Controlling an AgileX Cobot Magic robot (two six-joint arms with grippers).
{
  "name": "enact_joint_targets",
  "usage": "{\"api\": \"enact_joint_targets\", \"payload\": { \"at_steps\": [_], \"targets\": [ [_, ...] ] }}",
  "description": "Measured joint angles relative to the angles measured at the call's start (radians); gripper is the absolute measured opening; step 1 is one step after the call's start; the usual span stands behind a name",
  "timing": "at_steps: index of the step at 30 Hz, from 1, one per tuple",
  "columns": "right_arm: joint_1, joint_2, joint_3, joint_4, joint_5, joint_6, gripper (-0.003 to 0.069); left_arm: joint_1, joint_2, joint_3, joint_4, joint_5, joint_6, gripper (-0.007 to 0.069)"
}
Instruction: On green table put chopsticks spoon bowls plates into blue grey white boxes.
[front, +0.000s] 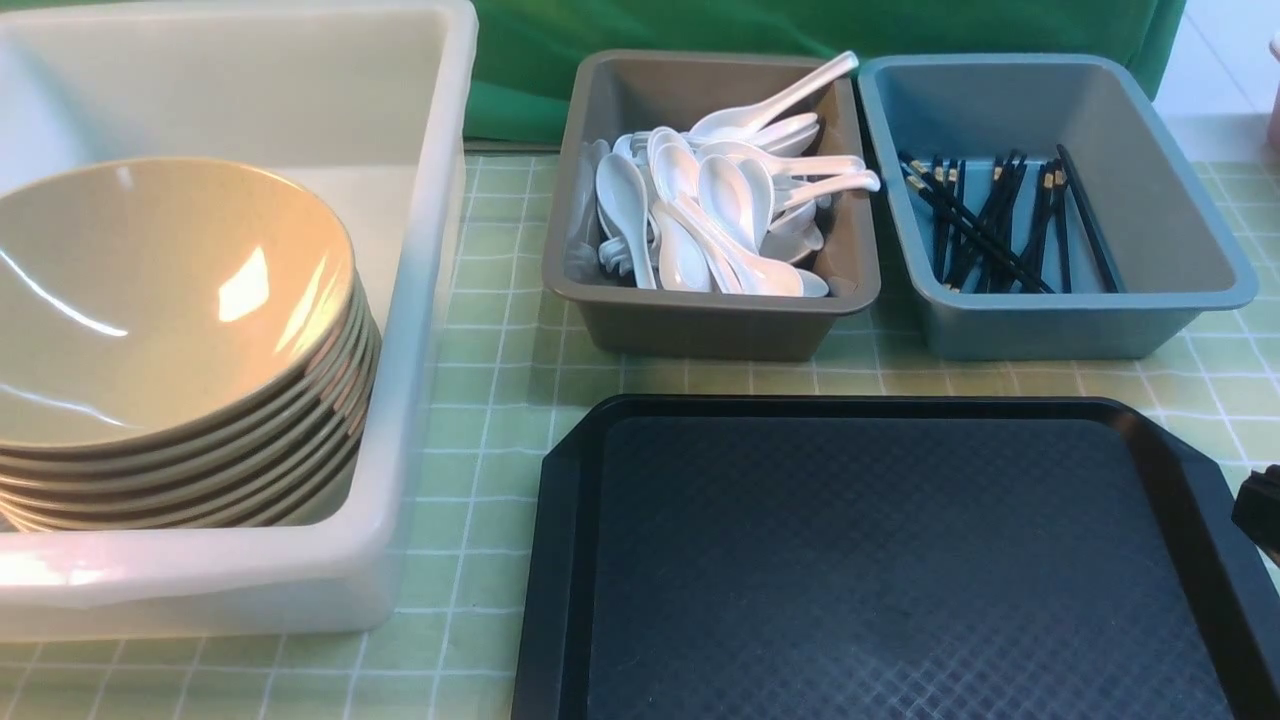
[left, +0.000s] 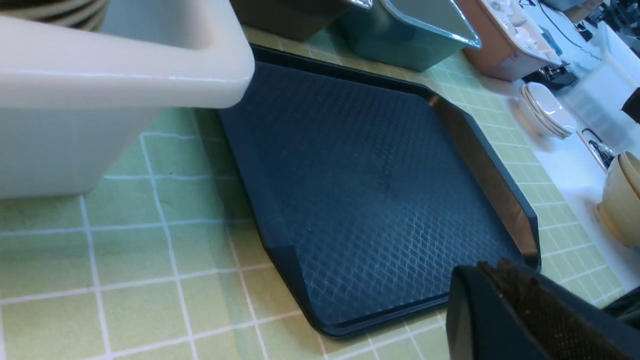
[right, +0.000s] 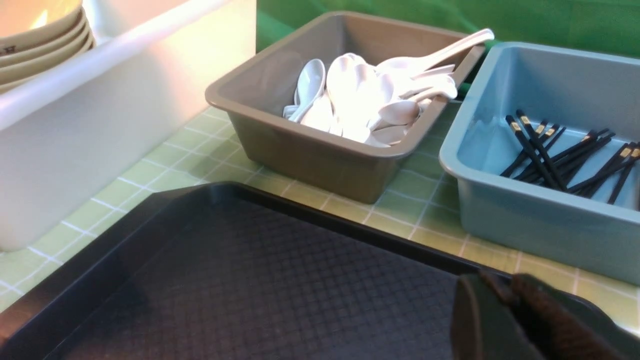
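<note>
On the green table the white box at the left holds a stack of tan bowls. The grey box is full of white spoons, and the blue box holds black chopsticks. Beyond the table's right side, a stack of white plates and more tan bowls rest on a white surface. My left gripper is shut and empty above the black tray's near corner. My right gripper hovers at the tray's right edge, tips slightly apart, holding nothing.
An empty black textured tray fills the near middle of the table. A pink tub with white items stands past the blue box. Green cloth hangs behind the boxes.
</note>
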Motion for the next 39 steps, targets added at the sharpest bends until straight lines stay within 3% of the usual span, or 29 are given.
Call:
{"api": "enact_joint_targets", "payload": {
  "at_steps": [11, 17, 21, 24, 28, 39],
  "targets": [
    [0.0, -0.001, 0.0, 0.0, 0.001, 0.0, 0.0092, 0.0, -0.001, 0.0, 0.034, 0.003, 0.004, -0.0002],
    [0.0, -0.001, 0.0, 0.0, 0.001, 0.0, 0.0099, 0.02, -0.001, 0.011, 0.139, -0.172, 0.001, -0.0002],
    [0.0, -0.001, 0.0, 0.0, 0.001, 0.0, 0.0101, 0.177, -0.001, 0.091, 0.279, -0.47, 0.143, -0.0002],
    [0.0, -0.001, 0.0, 0.0, 0.001, 0.0, 0.0104, 0.294, -0.003, 0.174, 0.294, -0.557, 0.277, -0.0002],
    [0.0, -0.001, 0.0, -0.001, 0.001, 0.0, 0.011, 0.385, -0.011, 0.286, 0.254, -0.57, 0.377, -0.0002],
    [0.0, -0.001, 0.0, -0.001, 0.002, 0.0, 0.012, 0.504, -0.011, 0.373, 0.234, -0.471, 0.405, -0.0002]
  ]
}}
